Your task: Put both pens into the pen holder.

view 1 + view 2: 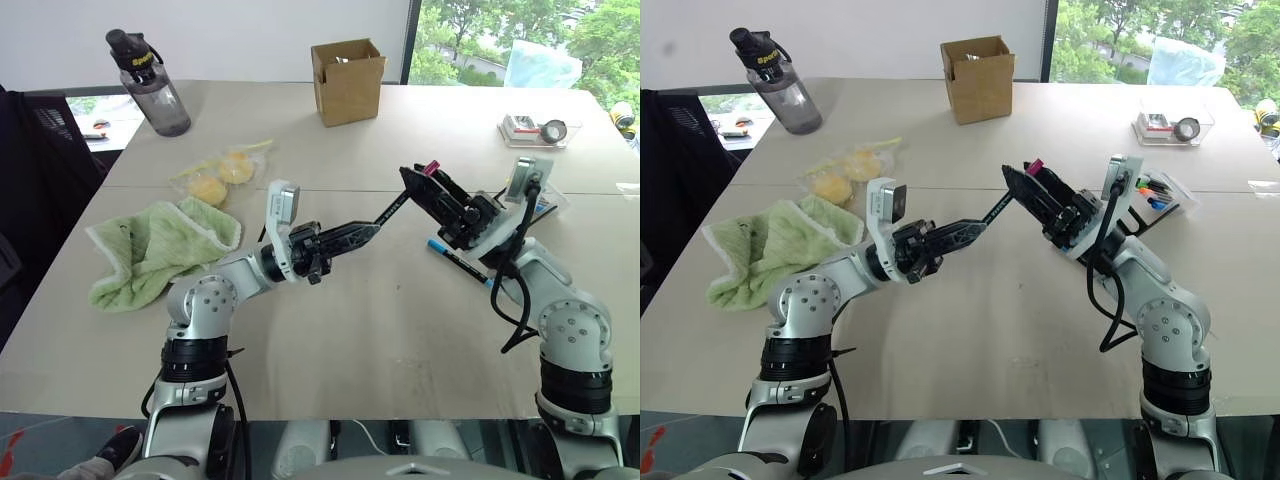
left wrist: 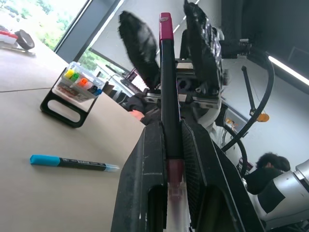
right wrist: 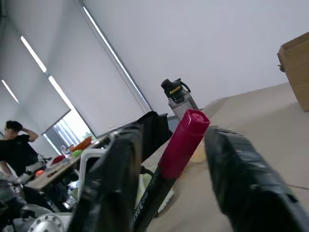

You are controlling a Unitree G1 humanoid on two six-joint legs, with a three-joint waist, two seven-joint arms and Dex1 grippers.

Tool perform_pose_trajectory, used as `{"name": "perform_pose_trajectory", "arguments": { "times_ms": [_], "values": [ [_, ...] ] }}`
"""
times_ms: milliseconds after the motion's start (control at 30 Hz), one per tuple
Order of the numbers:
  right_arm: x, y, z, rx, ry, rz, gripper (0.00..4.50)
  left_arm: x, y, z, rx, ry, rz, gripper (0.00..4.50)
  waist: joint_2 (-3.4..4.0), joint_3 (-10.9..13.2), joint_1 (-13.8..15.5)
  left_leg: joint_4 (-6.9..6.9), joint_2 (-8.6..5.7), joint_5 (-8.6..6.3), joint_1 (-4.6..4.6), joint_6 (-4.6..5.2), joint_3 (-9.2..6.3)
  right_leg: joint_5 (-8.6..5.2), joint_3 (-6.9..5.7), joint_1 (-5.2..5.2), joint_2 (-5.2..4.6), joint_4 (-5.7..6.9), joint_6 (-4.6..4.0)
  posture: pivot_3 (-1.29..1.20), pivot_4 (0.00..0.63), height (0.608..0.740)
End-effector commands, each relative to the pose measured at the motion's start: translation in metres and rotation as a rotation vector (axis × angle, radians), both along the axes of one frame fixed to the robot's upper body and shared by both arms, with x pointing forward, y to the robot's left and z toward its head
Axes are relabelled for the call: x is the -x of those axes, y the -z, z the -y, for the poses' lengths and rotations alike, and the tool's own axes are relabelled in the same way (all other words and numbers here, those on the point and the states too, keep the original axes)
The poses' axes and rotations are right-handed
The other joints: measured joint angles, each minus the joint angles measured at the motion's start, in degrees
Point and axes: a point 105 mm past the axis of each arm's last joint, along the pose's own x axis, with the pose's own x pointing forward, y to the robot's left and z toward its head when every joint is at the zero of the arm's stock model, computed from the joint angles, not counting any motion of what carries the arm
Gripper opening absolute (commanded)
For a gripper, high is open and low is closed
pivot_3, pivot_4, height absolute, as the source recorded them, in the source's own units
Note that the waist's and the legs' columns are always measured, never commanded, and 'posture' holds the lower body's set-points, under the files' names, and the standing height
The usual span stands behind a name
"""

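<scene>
Mid-air handover, above the middle of the worktop (image 1: 330,330), nearer its right half. Left tool (image 1: 372,231) clamped on the dark barrel of the magenta pen (image 1: 393,207), holding it up slantwise toward the right tool (image 1: 410,178). Right tool narrowed but not closed: one finger on each side of the magenta cap, a gap showing on both sides in the right wrist view.

To do it well: close the right tool squarely on the pen just below the cap, with the barrel centred between the fingers rather than out at the tips. Release with the left only once the right looks firmly seated. Judged risk: a skewed pinch that lets the pen swing or drop.

Blue pen (image 1: 455,258) lying flat on the worktop just beside the right arm, toward the right edge. Pen holder (image 1: 1155,192) close behind that arm, near the right edge, tilted, coloured marker tips showing.

Open room in plenty along the near edge and in the middle. Green cloth (image 1: 150,250) near the left edge, cardboard box (image 1: 347,80) and bottle (image 1: 155,90) at the far edge, all well apart. Tight only around the holder: mind the right arm's cable and the blue pen when swinging across
</scene>
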Motion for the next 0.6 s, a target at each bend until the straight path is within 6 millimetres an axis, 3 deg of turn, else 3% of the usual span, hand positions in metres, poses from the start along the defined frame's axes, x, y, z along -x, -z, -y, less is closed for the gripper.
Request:
{"name": "perform_pose_trajectory", "arguments": {
  "times_ms": [33, 67, 100, 167, 333, 467, 600],
  "values": [
    [0.012, -0.015, -0.003, -0.032, -0.053, 0.044, 0.90, 0.006, -0.005, 0.002, 0.009, 0.016, 0.043, 0.00, 0.01, 0.00, -0.03, 0.00, 0.00, 0.00, -0.01, 0.00, 0.00, 0.00, 0.00, 0.00, -0.01, 0.00, 0.00, 0.00, 0.150, 0.736],
    [0.013, -0.015, -0.003, -0.032, -0.057, 0.041, 0.42, 0.006, -0.004, 0.002, 0.009, 0.018, 0.045, 0.00, 0.01, 0.00, -0.03, 0.00, 0.00, 0.00, -0.01, 0.01, 0.00, 0.00, 0.01, 0.00, -0.01, 0.00, 0.00, 0.00, 0.150, 0.736],
    [0.014, -0.015, -0.002, -0.034, -0.061, 0.039, 0.21, 0.007, -0.003, 0.002, 0.009, 0.021, 0.050, 0.00, 0.01, 0.00, -0.04, 0.00, 0.00, -0.02, 0.00, 0.03, 0.00, 0.00, 0.00, 0.00, -0.01, 0.00, 0.00, 0.00, 0.150, 0.736],
    [0.015, -0.017, -0.002, -0.034, -0.062, 0.036, 0.16, 0.004, 0.000, 0.003, 0.001, 0.021, 0.055, 0.00, 0.01, 0.01, -0.02, 0.00, 0.00, -0.09, 0.00, 0.16, 0.00, 0.00, 0.00, 0.00, -0.01, 0.02, -0.01, 0.00, 0.150, 0.736],
    [0.015, -0.025, 0.010, 0.021, -0.008, 0.074, 0.15, -0.004, 0.003, 0.007, -0.089, -0.010, 0.121, 2.29, 0.02, 0.00, 0.00, 0.00, -0.01, -0.10, -0.01, 0.17, 0.00, 0.00, 0.00, 0.00, 0.02, 0.00, -0.01, 0.00, 0.150, 0.736],
    [0.014, -0.050, 0.048, 0.258, 0.141, 0.232, 0.15, -0.022, -0.025, 0.005, -0.164, -0.134, 0.276, 4.07, 0.06, 0.04, 0.23, 0.02, -0.08, -0.10, -0.14, 0.18, -0.04, 0.00, -0.05, -0.07, -0.05, -0.03, -0.01, 0.00, 0.150, 0.736],
    [0.016, -0.079, 0.066, 0.478, 0.221, 0.383, 0.15, -0.027, -0.035, 0.005, -0.252, -0.158, 0.385, 4.07, 0.13, 0.08, -0.09, 0.02, -0.15, -0.11, -0.23, 0.20, 0.00, 0.00, 0.00, -0.19, -0.07, -0.06, 0.00, 0.00, 0.150, 0.736]
  ]
}}
